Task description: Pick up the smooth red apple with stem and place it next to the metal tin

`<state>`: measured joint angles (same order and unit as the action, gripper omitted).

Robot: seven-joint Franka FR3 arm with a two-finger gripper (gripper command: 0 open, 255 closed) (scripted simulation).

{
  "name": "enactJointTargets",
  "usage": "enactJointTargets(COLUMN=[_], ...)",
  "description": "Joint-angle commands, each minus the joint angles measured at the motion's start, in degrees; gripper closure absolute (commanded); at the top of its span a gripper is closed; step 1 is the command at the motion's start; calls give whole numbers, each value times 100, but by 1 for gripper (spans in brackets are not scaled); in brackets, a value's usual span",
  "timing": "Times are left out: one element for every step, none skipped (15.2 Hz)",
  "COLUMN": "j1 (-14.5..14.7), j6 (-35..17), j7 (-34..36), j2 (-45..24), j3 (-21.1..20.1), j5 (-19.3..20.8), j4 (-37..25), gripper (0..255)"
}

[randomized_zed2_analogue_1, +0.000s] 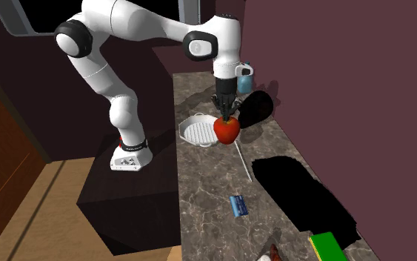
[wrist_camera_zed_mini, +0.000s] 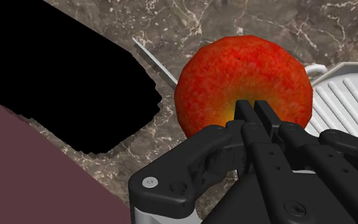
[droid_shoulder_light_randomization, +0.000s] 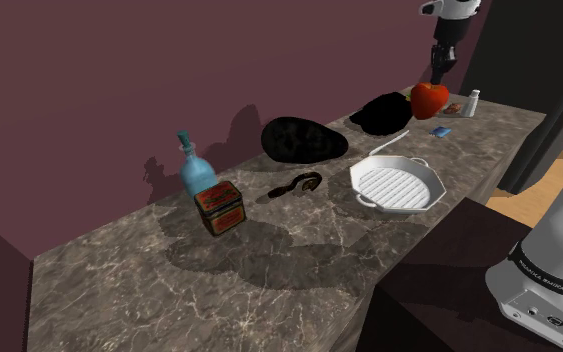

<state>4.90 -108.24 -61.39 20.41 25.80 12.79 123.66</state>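
The gripper [droid_shoulder_light_randomization: 436, 82] is clasping the apple [droid_shoulder_light_randomization: 429, 101] by its top, above the counter [droid_shoulder_light_randomization: 299, 250]; the tin [droid_shoulder_light_randomization: 219, 208] is lying well off toward the shoulder view's lower left (just beside the bottle [droid_shoulder_light_randomization: 195, 170])

My shoulder view is dim: the wall [droid_shoulder_light_randomization: 119, 70] and the counter [droid_shoulder_light_randomization: 169, 300] sit in low light. The bottle [droid_shoulder_light_randomization: 195, 170] throws a soft shadow onto the wall toward that view's left, and the tin [droid_shoulder_light_randomization: 220, 208] darkens the stone in front of it. The second exterior view reads brighter, with the arm [randomized_zed2_analogue_1: 125, 22] almost glaring white. In my wrist view, the apple [wrist_camera_zed_mini: 244, 79] is well lit, a vivid red.
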Motion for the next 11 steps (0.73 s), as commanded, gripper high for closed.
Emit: enactJointTargets(j1=[6,10,13,17,21,25,29,33,36,76,117], j6=[180,257,333,410,486,562,638,714,777,791,806], j7=[-13,-18,-24,-31,-37,-44,-52,-59,-66,85,234], j2=[17,19,20,19,17,14,9,3,-3,54,103], j3=[-21,-30,-39,-47,-54,-62,-69,-76,-81,-191,-301], j5=[-11,-17,-24,-30,-37,-44,-51,-59,-65,-70,-81], j4=[-164,-238,-314,-391,-469,-548,-629,-710,-780,-717,-661], gripper=[255,255,255,255,255,255,255,255,255,255,255])
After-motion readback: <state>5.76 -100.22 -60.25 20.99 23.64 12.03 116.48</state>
